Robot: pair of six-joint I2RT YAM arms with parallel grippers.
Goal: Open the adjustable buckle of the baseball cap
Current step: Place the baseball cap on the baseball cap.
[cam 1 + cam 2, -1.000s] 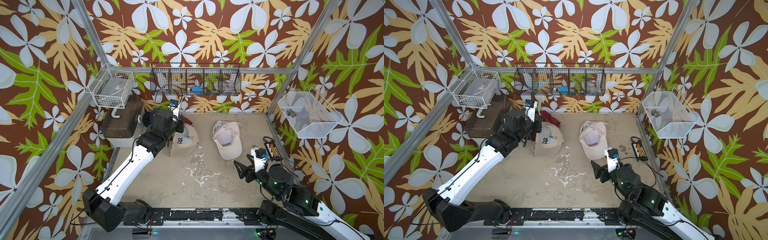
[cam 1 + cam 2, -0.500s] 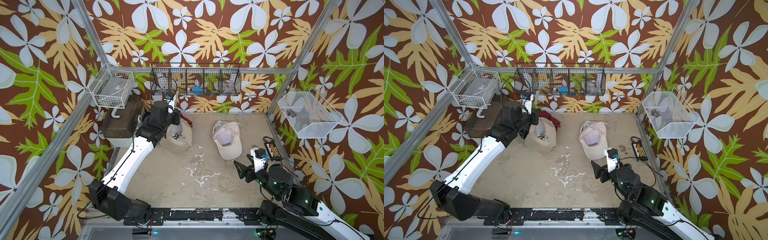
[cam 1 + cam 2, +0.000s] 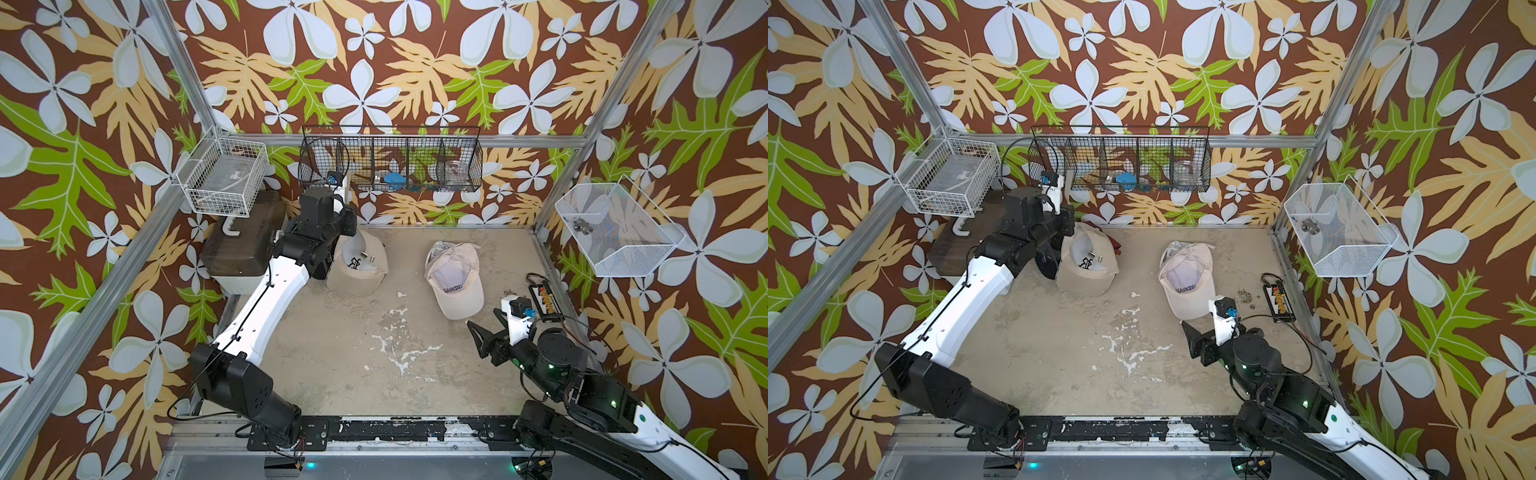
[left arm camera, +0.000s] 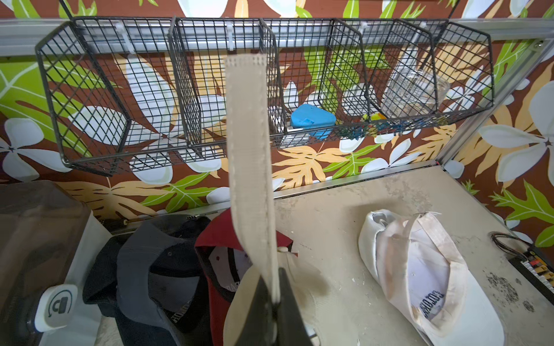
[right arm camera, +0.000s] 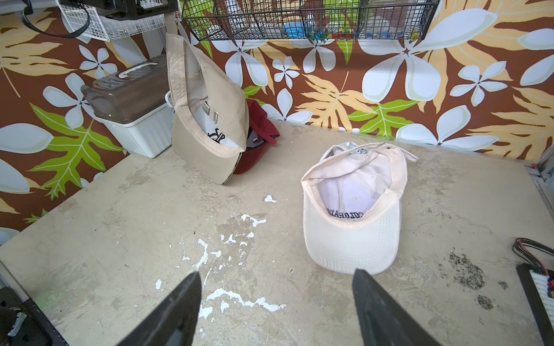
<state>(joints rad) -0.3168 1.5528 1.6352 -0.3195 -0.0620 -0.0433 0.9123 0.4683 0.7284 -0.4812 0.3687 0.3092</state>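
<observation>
Tan cap (image 3: pixel 357 270): hauled rearward, hanging by strap (image 4: pixel 248 149). Left hand (image 4: pixel 274 287) clamped on strap, right hand (image 5: pixel 275 274) apart. Buckle (image 5: pixel 210 110) probably open.

My left arm (image 3: pixel 266 307) stretches from its base at the near left, the white forearm rising diagonally toward the back wall and the black wrist bent over at the top. My left end effector (image 4: pixel 274 287) is lifted, its jaws pressed together and pinching a beige strap (image 4: pixel 248 134). My right arm (image 3: pixel 598 395) sits folded low at the near right. My right end effector (image 5: pixel 275 272) hovers above the counter (image 3: pixel 332 353), jaws spread wide, gripping nothing.
</observation>
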